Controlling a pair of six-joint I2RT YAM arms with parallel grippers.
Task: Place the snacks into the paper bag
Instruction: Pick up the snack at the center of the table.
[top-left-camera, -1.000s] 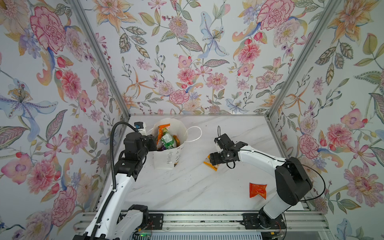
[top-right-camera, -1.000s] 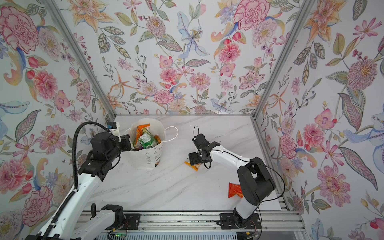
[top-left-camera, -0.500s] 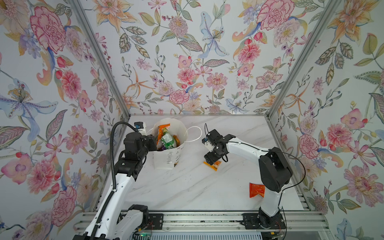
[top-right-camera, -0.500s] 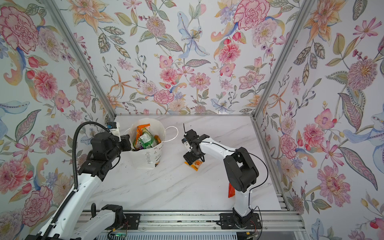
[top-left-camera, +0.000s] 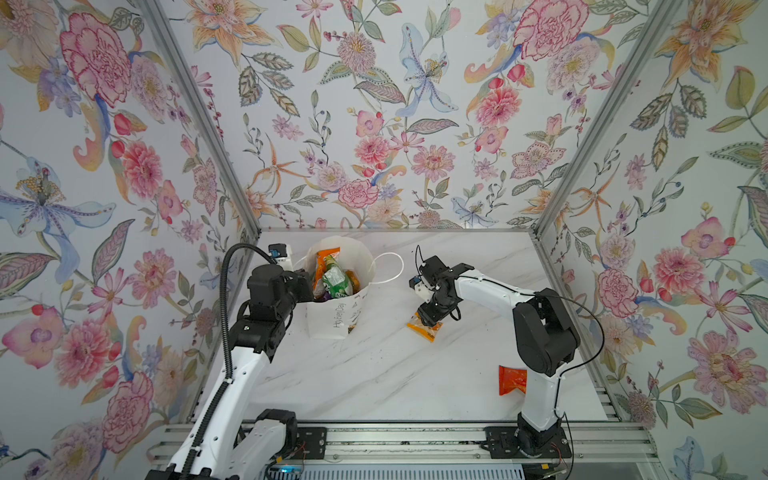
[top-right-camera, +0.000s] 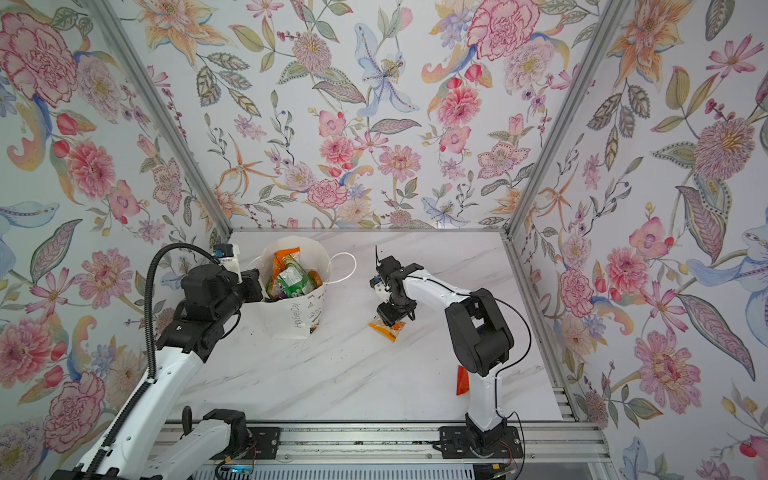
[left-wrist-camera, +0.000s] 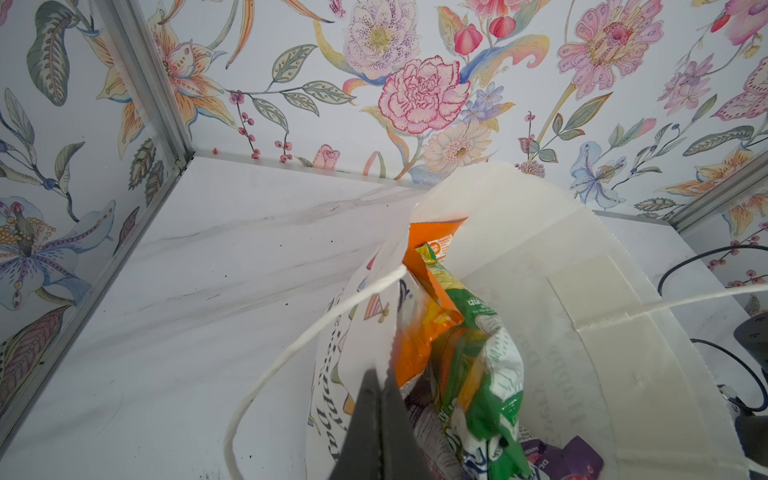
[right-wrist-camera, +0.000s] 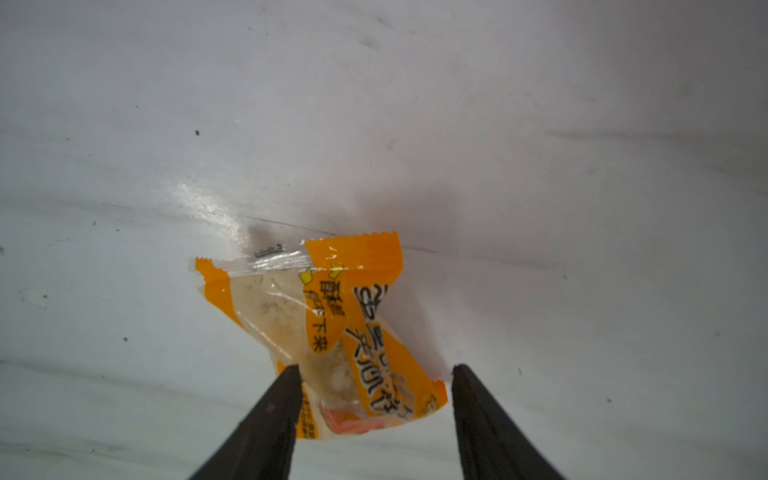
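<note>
The white paper bag (top-left-camera: 332, 320) (top-right-camera: 291, 322) stands open at the back left, holding several snacks: a green packet (top-left-camera: 337, 283) (left-wrist-camera: 486, 365), an orange packet (top-left-camera: 326, 259) (left-wrist-camera: 419, 332) and a purple one (left-wrist-camera: 573, 461). My left gripper (top-left-camera: 305, 286) (left-wrist-camera: 380, 372) is shut on the bag's near rim. A yellow-orange sachet (top-left-camera: 424, 330) (top-right-camera: 386, 331) (right-wrist-camera: 332, 316) lies on the table to the bag's right. My right gripper (top-left-camera: 428, 320) (right-wrist-camera: 374, 370) points down over it, open, its fingers on either side of the sachet's near end; one finger touches the wrapper.
A red-orange packet (top-left-camera: 512, 380) (top-right-camera: 462, 380) lies near the right arm's base, partly hidden by the arm in a top view. One cord handle (top-left-camera: 390, 266) loops off the bag toward the right gripper. The marble table (top-left-camera: 374, 374) is walled on three sides.
The right arm has folded inward, its wrist has turned, and its gripper now sits over the sachet with narrower jaws. The left arm and the bag have not moved.
</note>
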